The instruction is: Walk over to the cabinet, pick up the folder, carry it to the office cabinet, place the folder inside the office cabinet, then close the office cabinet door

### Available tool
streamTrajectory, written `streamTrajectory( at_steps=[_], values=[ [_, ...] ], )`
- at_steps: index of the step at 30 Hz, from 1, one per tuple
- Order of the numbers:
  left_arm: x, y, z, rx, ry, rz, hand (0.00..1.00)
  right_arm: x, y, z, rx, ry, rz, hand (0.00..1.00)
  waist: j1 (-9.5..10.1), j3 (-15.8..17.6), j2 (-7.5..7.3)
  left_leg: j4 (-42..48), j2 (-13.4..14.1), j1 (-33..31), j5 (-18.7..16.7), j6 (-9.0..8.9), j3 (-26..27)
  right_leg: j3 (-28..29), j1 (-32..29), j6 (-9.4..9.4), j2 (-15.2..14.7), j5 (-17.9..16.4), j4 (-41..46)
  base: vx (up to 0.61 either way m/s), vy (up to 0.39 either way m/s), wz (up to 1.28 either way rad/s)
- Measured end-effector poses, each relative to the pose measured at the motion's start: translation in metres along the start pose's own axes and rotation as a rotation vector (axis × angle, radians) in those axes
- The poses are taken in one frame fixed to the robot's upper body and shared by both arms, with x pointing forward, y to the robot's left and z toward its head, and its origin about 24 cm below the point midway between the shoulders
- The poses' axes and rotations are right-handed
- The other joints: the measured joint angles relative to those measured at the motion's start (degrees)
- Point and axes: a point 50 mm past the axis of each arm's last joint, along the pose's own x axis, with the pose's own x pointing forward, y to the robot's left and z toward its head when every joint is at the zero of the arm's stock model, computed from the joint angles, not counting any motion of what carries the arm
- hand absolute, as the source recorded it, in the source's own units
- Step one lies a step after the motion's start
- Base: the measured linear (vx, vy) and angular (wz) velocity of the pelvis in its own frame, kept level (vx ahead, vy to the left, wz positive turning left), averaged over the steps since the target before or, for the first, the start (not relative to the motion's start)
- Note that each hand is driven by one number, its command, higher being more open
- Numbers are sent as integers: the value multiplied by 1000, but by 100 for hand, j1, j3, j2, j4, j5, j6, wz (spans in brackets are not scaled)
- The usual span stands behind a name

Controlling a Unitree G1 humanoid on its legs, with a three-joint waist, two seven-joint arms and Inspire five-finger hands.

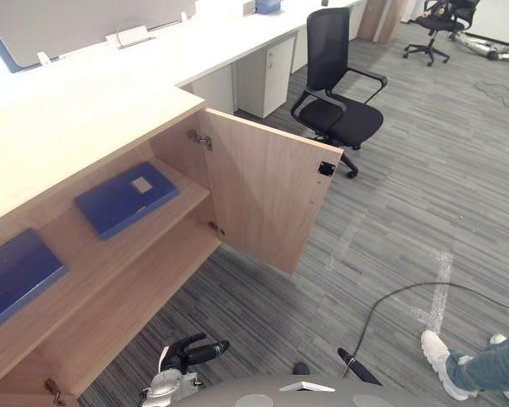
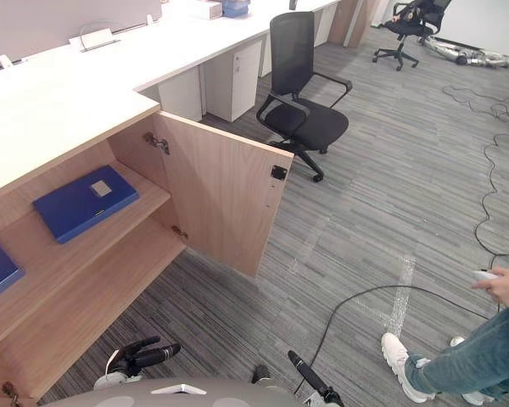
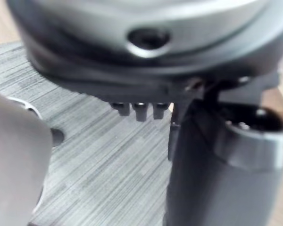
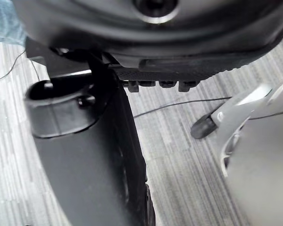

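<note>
The flat blue folder with a white label [image 1: 125, 197] lies on the upper shelf [image 1: 59, 246] of the light wooden office cabinet [image 1: 85, 119]. The left hand [image 1: 187, 354] and right hand [image 2: 310, 377] hang low, fingers loosely apart and empty. The likely trouble is the wide-open wooden door [image 1: 263, 191], which a glancing push could leave ajar or swing against the folder's corner near the shelf edge. The right eye view adds a person's hand [image 2: 502, 288], whereas the left eye view gives more of a second blue folder [image 1: 13, 275].
</note>
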Motion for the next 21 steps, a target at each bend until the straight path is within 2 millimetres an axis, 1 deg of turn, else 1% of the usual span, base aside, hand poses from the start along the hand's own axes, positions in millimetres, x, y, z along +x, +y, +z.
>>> streamTrajectory(
  at_steps=[1,2,3,4,6,7,9,10,11,12,13,14,15,16,17,18,20,21],
  values=[
    [0,1,1,2,-2,0,100,1,0,5,7,-11,-3,100,16,0,0,1,-1,0,-25,-4,-14,0,-1,1,1,9,0,-73,10,0],
    [0,2,1,2,-3,4,100,3,1,17,8,-39,-5,100,27,2,-3,4,-15,-3,-48,-6,-40,-4,-3,13,-11,17,-1,-65,15,2],
    [0,4,1,4,-3,7,100,4,0,33,5,-77,-10,100,26,2,-4,2,-42,-4,-52,-7,-60,-11,-3,25,-34,26,-1,-62,18,2],
    [0,4,1,4,-2,9,100,5,1,42,2,-99,-14,100,26,1,-1,2,-53,-5,-53,-6,-62,-10,-6,24,-45,28,-1,-64,29,1],
    [0,11,1,12,-4,20,100,6,6,83,-11,-199,-10,100,26,-2,13,-2,-77,-6,-57,-4,-67,-10,-29,22,-64,32,-2,-47,24,-2],
    [0,13,1,16,-3,25,100,6,9,93,-16,-225,-3,100,26,-2,13,-5,-77,-8,-57,-4,-67,-10,-41,22,-62,31,-3,-31,6,-5],
    [-2,26,-8,27,17,49,100,0,29,139,-94,-338,39,100,26,-7,42,-21,-76,-48,-58,-6,-67,9,-124,22,-49,29,-4,-14,-3,-6],
    [-3,28,-9,30,20,53,100,-2,36,151,-121,-368,52,100,25,-5,55,-24,-76,-73,-58,-7,-69,10,-148,22,-48,29,-4,4,-4,-3],
    [-4,30,-12,32,28,58,100,-6,46,168,-171,-414,71,100,28,-13,78,-22,-76,-133,-58,-7,-82,9,-208,23,-49,29,-4,32,0,2],
    [-6,34,-19,34,45,62,100,-15,65,194,-281,-490,103,100,34,-16,122,-7,-79,-241,-53,-1,-112,9,-278,22,-49,61,-4,44,1,2],
    [-7,35,-21,35,52,62,100,-20,74,205,-328,-523,117,100,42,-5,146,-3,-78,-261,-51,1,-136,12,-300,19,-45,68,-3,64,1,0],
    [-8,35,-25,35,63,59,100,-27,87,218,-388,-566,142,100,54,22,193,11,-75,-271,-49,4,-162,6,-306,-4,-39,109,-3,53,2,-4],
    [-10,34,-30,38,78,48,100,-39,108,238,-514,-639,171,100,89,33,282,16,-83,-273,-48,5,-235,-5,-304,-8,-40,114,0,51,4,-2],
    [-10,32,-31,39,80,42,100,-44,116,244,-560,-664,182,100,110,30,319,16,-88,-273,-48,5,-258,-19,-298,-9,-44,115,1,44,13,4],
    [-11,31,-34,37,85,36,100,-53,131,254,-657,-711,196,100,159,31,382,16,-121,-263,-46,7,-321,-69,-266,-10,-56,115,2,29,19,11],
    [-11,30,-33,37,80,32,100,-57,137,258,-699,-729,203,100,176,36,404,15,-141,-253,-41,15,-366,-108,-237,-10,-60,115,0,26,20,26],
    [-10,26,-27,50,54,11,100,-70,157,269,-850,-788,215,100,195,37,450,12,-181,-231,-26,36,-561,-246,-128,-10,-106,115,-3,2,30,39],
    [-10,23,-24,48,40,4,100,-77,168,275,-925,-819,215,100,204,39,449,7,-223,-233,-10,63,-638,-304,-90,-7,-154,121,-3,-27,60,35]
  ],
)
